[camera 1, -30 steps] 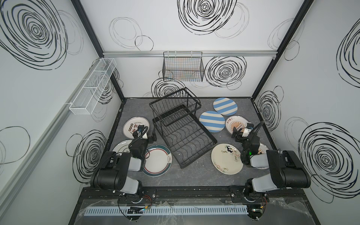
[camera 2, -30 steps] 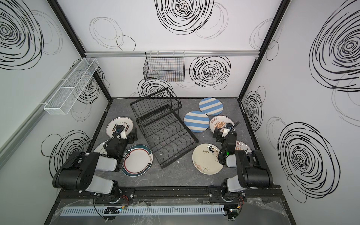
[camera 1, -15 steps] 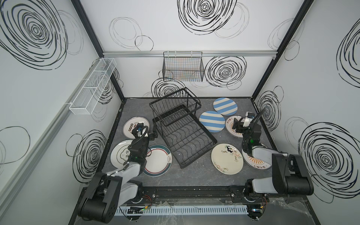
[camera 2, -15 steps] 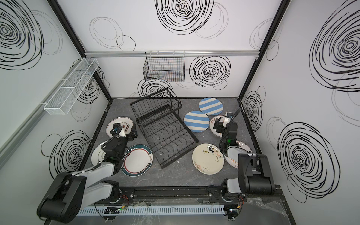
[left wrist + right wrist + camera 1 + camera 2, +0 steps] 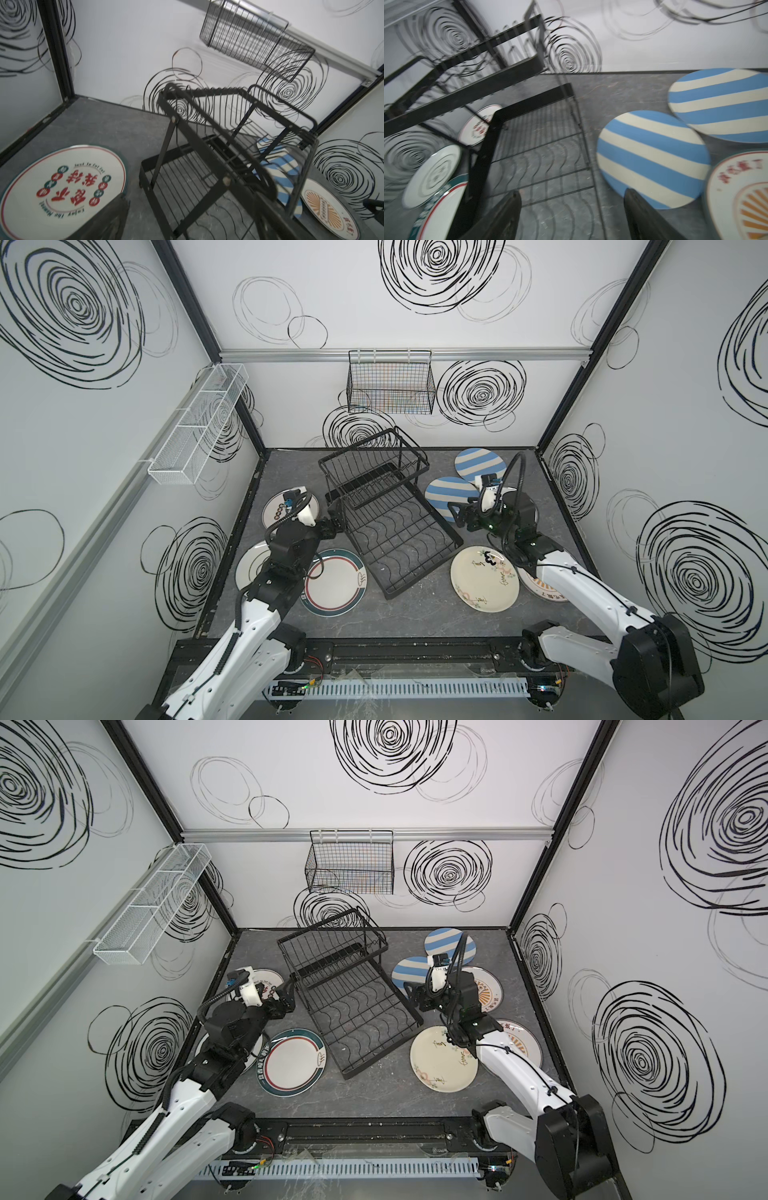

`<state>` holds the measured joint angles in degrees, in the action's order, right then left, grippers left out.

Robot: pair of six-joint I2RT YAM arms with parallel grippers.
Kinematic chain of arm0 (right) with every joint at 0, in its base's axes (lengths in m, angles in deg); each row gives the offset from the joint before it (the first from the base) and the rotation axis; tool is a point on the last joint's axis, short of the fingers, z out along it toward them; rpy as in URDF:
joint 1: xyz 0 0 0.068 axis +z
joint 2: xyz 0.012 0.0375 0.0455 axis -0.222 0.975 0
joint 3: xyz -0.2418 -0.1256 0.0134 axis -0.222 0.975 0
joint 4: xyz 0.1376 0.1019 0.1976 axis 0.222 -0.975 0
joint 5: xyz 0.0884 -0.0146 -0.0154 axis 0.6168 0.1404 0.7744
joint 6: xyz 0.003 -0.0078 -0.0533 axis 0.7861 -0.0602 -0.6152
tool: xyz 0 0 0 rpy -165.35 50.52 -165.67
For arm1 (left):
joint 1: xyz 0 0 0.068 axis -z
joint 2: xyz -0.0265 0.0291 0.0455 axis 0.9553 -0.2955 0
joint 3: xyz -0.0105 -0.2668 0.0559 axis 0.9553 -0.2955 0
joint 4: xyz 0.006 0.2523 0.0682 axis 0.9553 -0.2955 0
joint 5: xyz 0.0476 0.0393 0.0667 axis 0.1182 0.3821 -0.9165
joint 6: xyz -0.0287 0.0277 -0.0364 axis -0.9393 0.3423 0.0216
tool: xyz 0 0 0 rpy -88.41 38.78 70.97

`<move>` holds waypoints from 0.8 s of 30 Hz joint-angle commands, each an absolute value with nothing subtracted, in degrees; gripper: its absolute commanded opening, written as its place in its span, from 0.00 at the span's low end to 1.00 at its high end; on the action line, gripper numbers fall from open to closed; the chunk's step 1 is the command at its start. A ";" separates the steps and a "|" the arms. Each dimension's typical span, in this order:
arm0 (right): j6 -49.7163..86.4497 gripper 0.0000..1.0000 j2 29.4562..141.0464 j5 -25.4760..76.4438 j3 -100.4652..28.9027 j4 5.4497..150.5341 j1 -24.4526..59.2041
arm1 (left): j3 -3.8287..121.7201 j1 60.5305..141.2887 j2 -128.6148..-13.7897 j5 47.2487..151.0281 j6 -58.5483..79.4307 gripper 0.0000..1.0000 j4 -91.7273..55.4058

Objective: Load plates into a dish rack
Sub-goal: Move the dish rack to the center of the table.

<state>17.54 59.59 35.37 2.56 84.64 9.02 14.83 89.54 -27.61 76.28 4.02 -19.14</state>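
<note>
Three swirl-printed walls (image 5: 353, 294) — dish rack (image 5: 395, 531) on grey tabletop (image 5: 415, 614)

The dish rack (image 5: 386, 531) is black, matt-coated metal wire. The plates (image 5: 484, 584) look like smooth, glossy glazed ceramic; the grey mottled counter (image 5: 415, 614) is matt.

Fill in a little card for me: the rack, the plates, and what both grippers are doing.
Dish rack: middle of the table, turned at a slant, no plates in it
Left of rack: three plates lying down, one the teal-red rim plate
Right of rack: five plates lying down, two of them striped
Left gripper: open, at the rack's left edge
Right gripper: open, holding nothing, beside the nearer striped plate
</note>
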 commanded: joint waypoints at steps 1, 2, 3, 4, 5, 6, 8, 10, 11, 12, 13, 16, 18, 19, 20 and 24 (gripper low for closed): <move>23.93 0.81 56.77 39.93 4.08 80.48 15.13 | 11.17 84.15 -26.30 82.39 -2.61 0.96 -28.03; 26.02 0.80 56.51 40.11 4.51 81.43 17.67 | 10.67 81.90 -26.95 84.45 -3.26 0.96 -28.07; 29.18 0.80 56.34 39.44 5.33 83.41 21.31 | 10.35 79.28 -28.16 86.64 -3.96 0.96 -28.29; 32.35 0.80 56.54 37.86 6.37 86.37 25.57 | 10.19 76.57 -29.54 88.59 -4.49 0.96 -28.32; 34.81 0.80 56.90 36.29 7.26 88.97 29.10 | 10.27 75.20 -30.84 90.11 -4.57 0.96 -28.43; 37.57 0.80 57.99 33.96 7.92 92.05 33.42 | 10.36 74.00 -31.96 91.07 -5.14 0.96 -28.54; 41.20 0.80 61.23 30.83 7.96 96.44 39.89 | 10.05 73.75 -33.05 91.61 -5.81 0.96 -27.49; 43.51 0.80 65.87 28.95 5.89 98.00 45.11 | 9.03 73.91 -33.13 90.41 -6.25 0.96 -26.47; 44.24 0.79 68.04 28.42 4.29 97.04 46.75 | 8.53 73.95 -33.05 90.02 -6.41 0.96 -26.54; 44.80 0.79 70.21 27.67 2.02 94.77 48.30 | 8.05 73.95 -32.80 89.48 -6.70 0.96 -26.50; 44.45 0.79 72.16 26.40 0.30 92.92 49.54 | 7.65 74.04 -32.41 89.04 -6.91 0.96 -26.26; 42.13 0.79 75.65 24.14 -3.18 88.34 50.29 | 5.62 74.56 -29.42 89.64 -8.38 0.96 -25.42; 39.00 0.79 77.07 22.78 -5.00 85.28 50.64 | 4.80 74.66 -27.13 89.70 -9.20 0.96 -25.99; 36.60 0.79 77.77 21.27 -5.87 83.37 51.29 | 4.48 74.66 -26.23 89.94 -9.47 0.96 -26.28; 34.59 0.79 78.52 19.69 -6.64 81.10 51.98 | 4.22 74.68 -25.71 90.14 -9.60 0.96 -26.61; 28.25 0.78 82.18 14.94 -9.97 73.98 53.75 | 3.60 74.49 -25.57 91.64 -10.46 0.96 -26.48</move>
<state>33.71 80.13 20.36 -7.82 81.60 52.38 4.34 74.31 -25.68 90.13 -8.61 -27.90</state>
